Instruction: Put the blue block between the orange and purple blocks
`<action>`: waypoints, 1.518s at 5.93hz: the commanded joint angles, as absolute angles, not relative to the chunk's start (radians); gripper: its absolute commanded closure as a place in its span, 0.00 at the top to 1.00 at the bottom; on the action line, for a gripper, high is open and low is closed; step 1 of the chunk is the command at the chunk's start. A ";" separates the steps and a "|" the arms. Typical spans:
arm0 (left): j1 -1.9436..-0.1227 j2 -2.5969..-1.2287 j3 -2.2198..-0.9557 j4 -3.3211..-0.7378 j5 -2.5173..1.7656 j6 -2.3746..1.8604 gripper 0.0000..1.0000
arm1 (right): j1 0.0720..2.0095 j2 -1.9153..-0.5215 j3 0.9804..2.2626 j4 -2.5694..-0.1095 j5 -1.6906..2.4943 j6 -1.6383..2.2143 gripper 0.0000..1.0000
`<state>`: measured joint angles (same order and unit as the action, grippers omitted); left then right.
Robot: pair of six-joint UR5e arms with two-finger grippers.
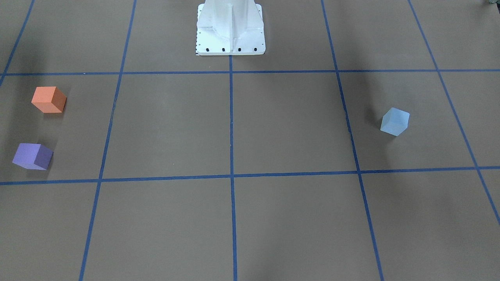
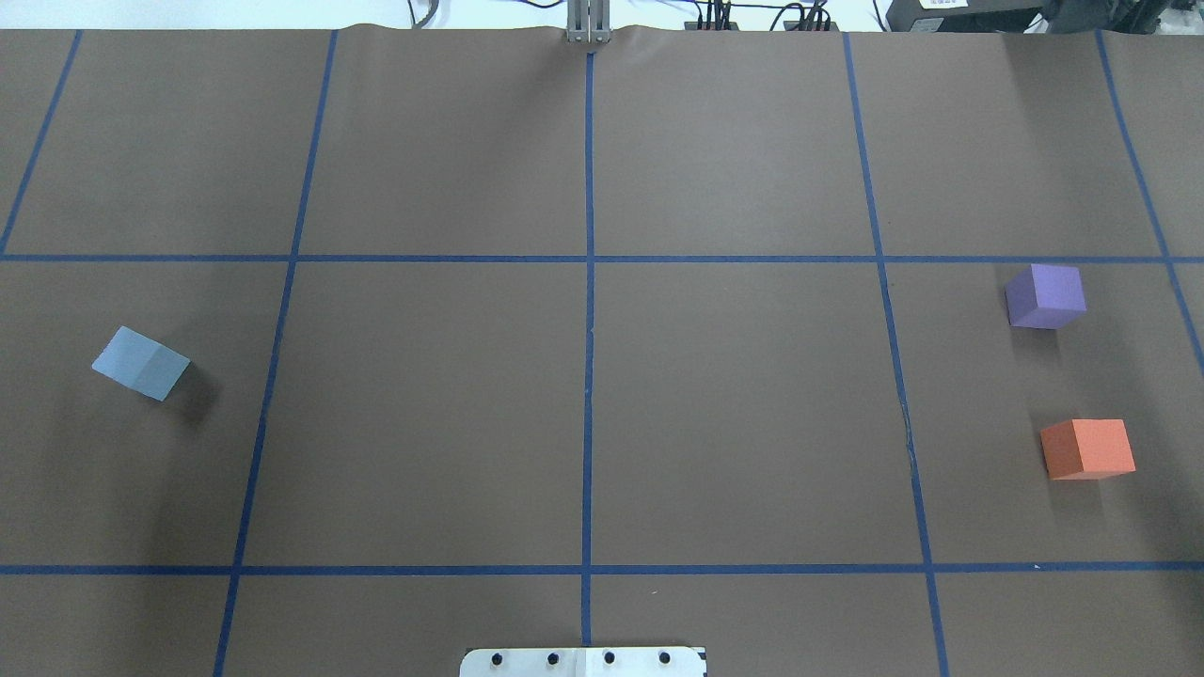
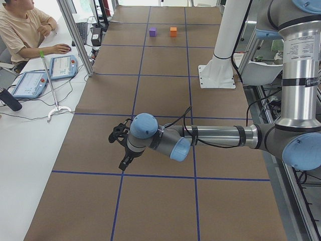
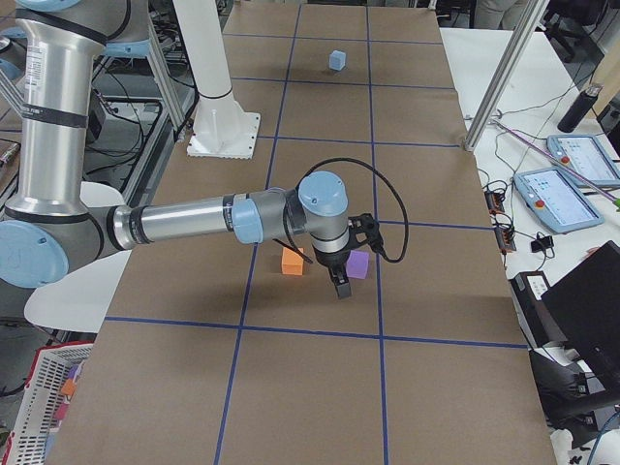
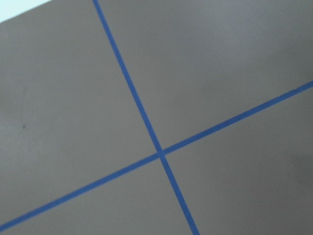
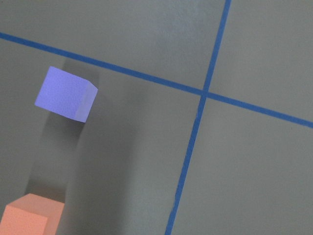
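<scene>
The light blue block point(image 2: 141, 362) lies alone on the table's left side; it also shows in the front view point(image 1: 395, 121) and far off in the right side view point(image 4: 336, 60). The purple block point(image 2: 1045, 296) and the orange block point(image 2: 1088, 448) sit apart on the right side, with a gap between them. The right wrist view shows the purple block point(image 6: 66, 93) and the orange block point(image 6: 27, 215) below it. My left gripper point(image 3: 122, 150) hangs above the table in the left side view only. My right gripper point(image 4: 341, 283) hovers over the orange point(image 4: 292, 260) and purple point(image 4: 357, 264) blocks. I cannot tell whether either is open or shut.
Blue tape lines point(image 2: 589, 376) divide the brown table into squares. The white robot base point(image 1: 230, 27) stands at the table's robot-side middle. An operator point(image 3: 22, 30) sits at a side desk with tablets point(image 3: 62, 66). A metal post point(image 4: 504, 77) stands at the far edge.
</scene>
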<state>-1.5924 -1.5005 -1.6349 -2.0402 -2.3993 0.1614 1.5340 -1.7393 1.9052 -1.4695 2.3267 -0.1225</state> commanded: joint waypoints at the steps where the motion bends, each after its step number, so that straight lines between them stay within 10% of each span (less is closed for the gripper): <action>1: -1.591 -1.511 -1.640 -2.077 -2.471 0.161 1.00 | 1.534 -1.736 1.869 -1.355 2.330 -0.121 0.99; 9: -0.991 -1.551 -1.640 -2.283 -2.181 -0.380 1.00 | 1.523 -1.736 1.862 -1.315 2.356 -0.089 0.99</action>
<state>-1.0114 -1.5591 -1.6398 -2.2810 -2.1986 -0.3763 1.5233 -1.7356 1.8623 -1.3146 2.3562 -0.0889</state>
